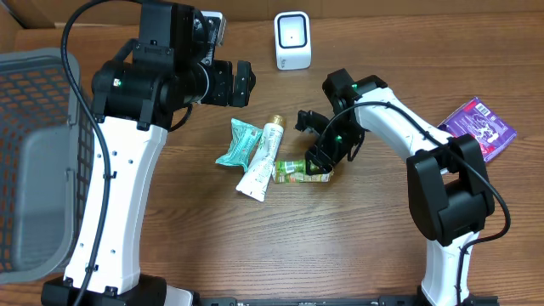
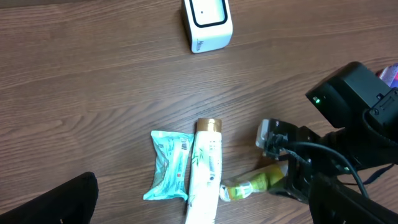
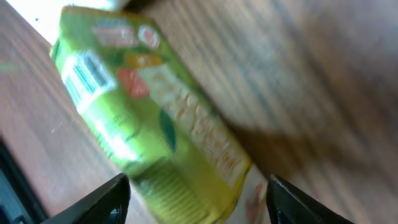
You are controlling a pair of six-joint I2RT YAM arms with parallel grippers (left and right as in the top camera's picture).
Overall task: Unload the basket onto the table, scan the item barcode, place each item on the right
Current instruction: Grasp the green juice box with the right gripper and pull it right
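A green packet (image 1: 293, 170) lies flat on the wooden table beside a white tube (image 1: 263, 160) and a teal packet (image 1: 237, 143). My right gripper (image 1: 321, 163) is down over the green packet's right end. In the right wrist view the green packet (image 3: 155, 118) lies between the spread fingers of the right gripper (image 3: 198, 196), with hardly any gap on either side, and a striped barcode patch (image 3: 81, 78) shows near its far end. My left gripper (image 1: 241, 82) hangs open high above the table, holding nothing. One of its fingers (image 2: 62, 202) shows at the lower left. The white scanner (image 1: 291, 40) stands at the back.
A purple packet (image 1: 480, 127) lies at the right edge. A grey mesh basket (image 1: 34, 161) fills the far left. From the left wrist I see the scanner (image 2: 207, 23), the tube (image 2: 205, 171), the teal packet (image 2: 169, 167) and the right arm (image 2: 348, 155).
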